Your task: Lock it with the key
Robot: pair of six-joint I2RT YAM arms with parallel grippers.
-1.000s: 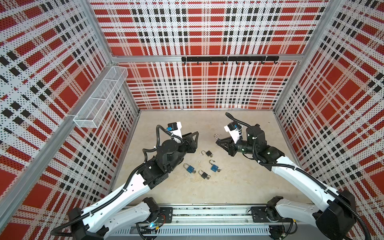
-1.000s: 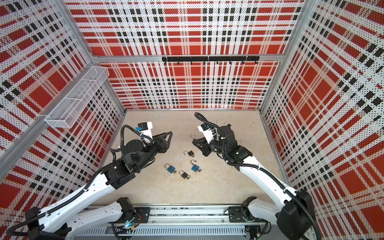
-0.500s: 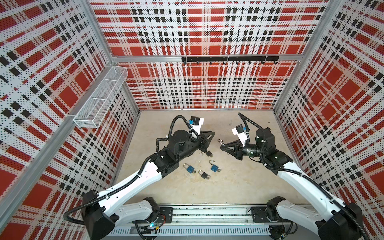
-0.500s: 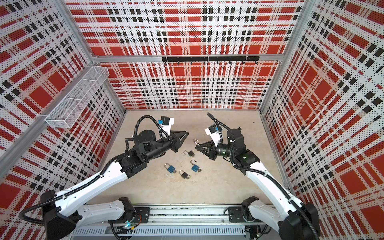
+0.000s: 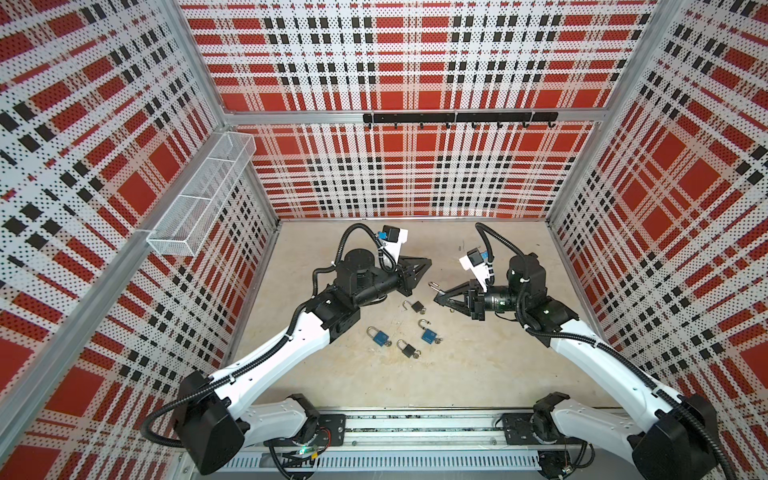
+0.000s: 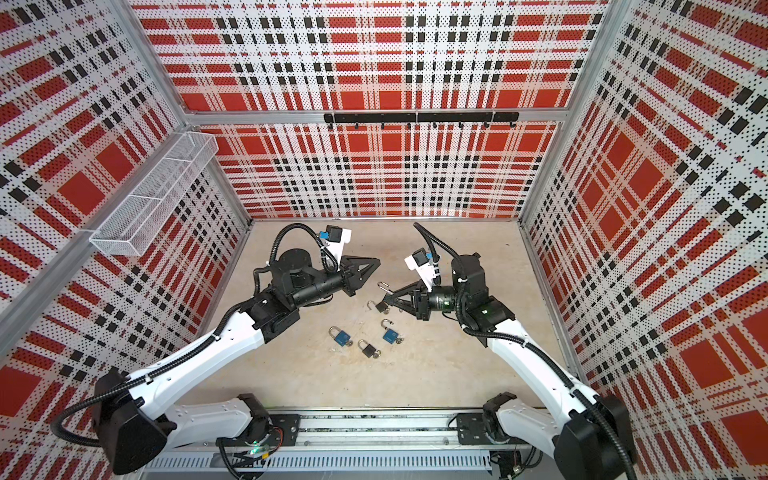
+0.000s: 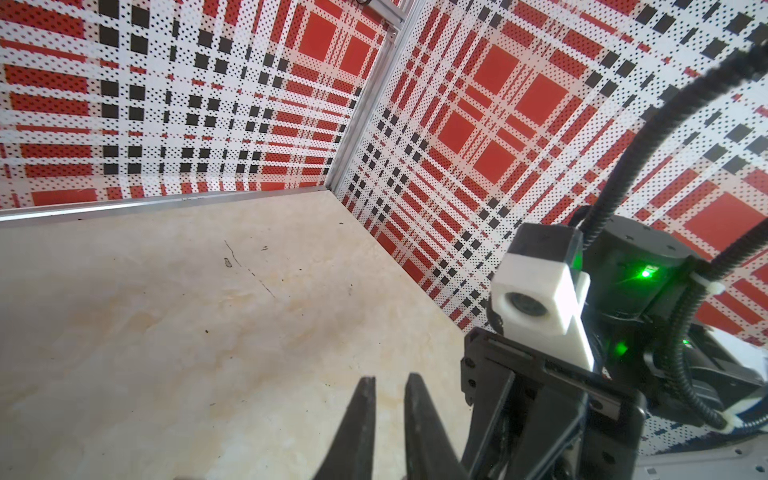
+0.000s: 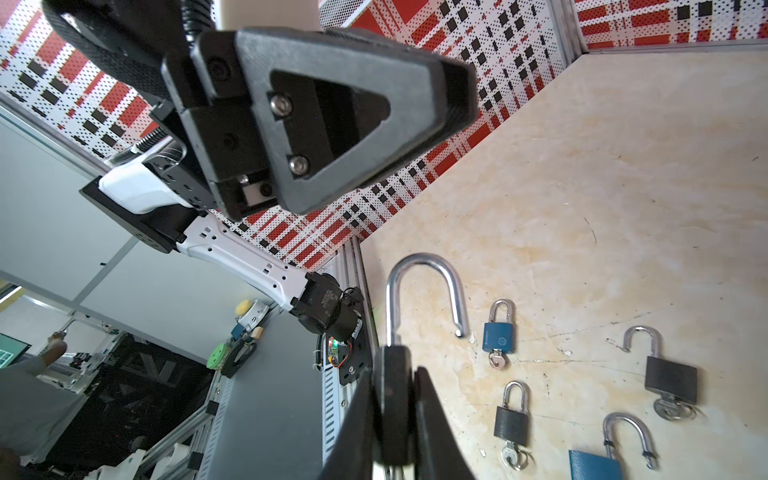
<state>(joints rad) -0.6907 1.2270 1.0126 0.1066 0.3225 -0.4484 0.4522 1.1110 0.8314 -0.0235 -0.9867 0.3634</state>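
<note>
My right gripper (image 8: 395, 370) is shut on the body of a black padlock (image 8: 392, 399), held off the floor. Its silver shackle (image 8: 419, 274) stands swung open. In both top views that shackle (image 5: 434, 286) (image 6: 383, 286) pokes out past the right gripper (image 5: 438, 300). This padlock's key is hidden. My left gripper (image 7: 391, 379) faces it from a short way off (image 5: 428, 262) (image 6: 376, 262). Only a narrow gap shows between its fingers, with nothing in it.
Several padlocks lie on the beige floor below, keys in their bases: a black one, shackle open (image 5: 417, 307) (image 8: 670, 380), a shut blue one (image 5: 379, 337) (image 8: 498, 338), a blue one, shackle open (image 5: 428, 334), and a shut black one (image 5: 409, 350) (image 8: 512, 424). Plaid walls close in; a wire basket (image 5: 199, 199) hangs left.
My left gripper swung in toward the middle and its fingers narrowed. My right arm shifted slightly toward the front and turned, still holding the black padlock.
</note>
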